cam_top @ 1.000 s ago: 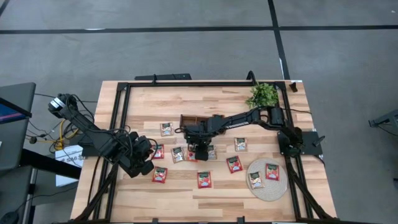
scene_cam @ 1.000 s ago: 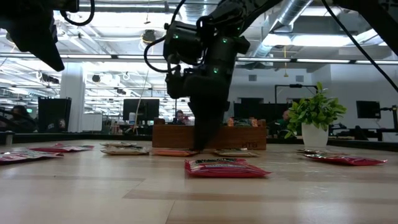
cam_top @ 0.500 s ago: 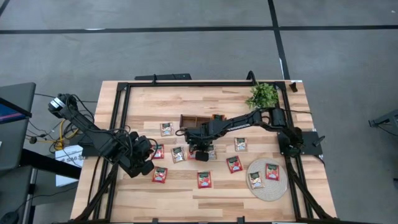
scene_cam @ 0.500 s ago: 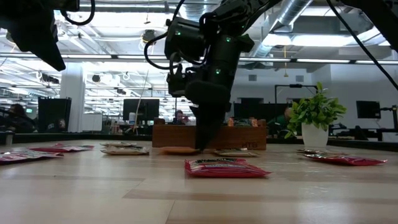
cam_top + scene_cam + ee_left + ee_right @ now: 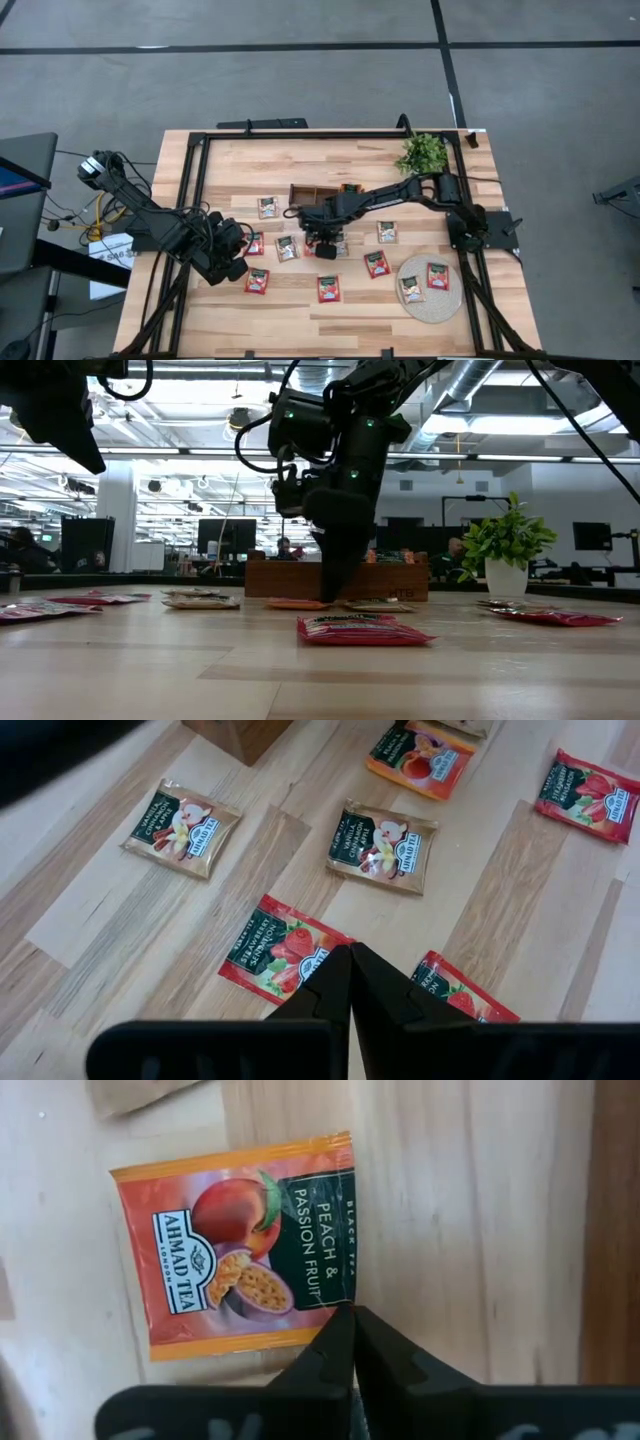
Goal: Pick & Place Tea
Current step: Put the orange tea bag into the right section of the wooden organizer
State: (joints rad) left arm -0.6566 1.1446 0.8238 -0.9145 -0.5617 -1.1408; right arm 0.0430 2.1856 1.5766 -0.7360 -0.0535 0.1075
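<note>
The right tool [image 5: 350,1312], pinched fully shut on the edge of the orange peach sachet [image 5: 240,1245] lying flat on the counter [image 5: 330,315] at its centre, may slip off that thin corner when lifting.

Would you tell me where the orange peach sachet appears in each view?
High view: orange sachet at table centre, mostly hidden by the right gripper.
Low view: flat, left of the gripper's tips, before the wooden box.
Left wrist view: far off, beside the box.
Right wrist view: fills the middle.
Shared landmark: the wooden box.
</note>
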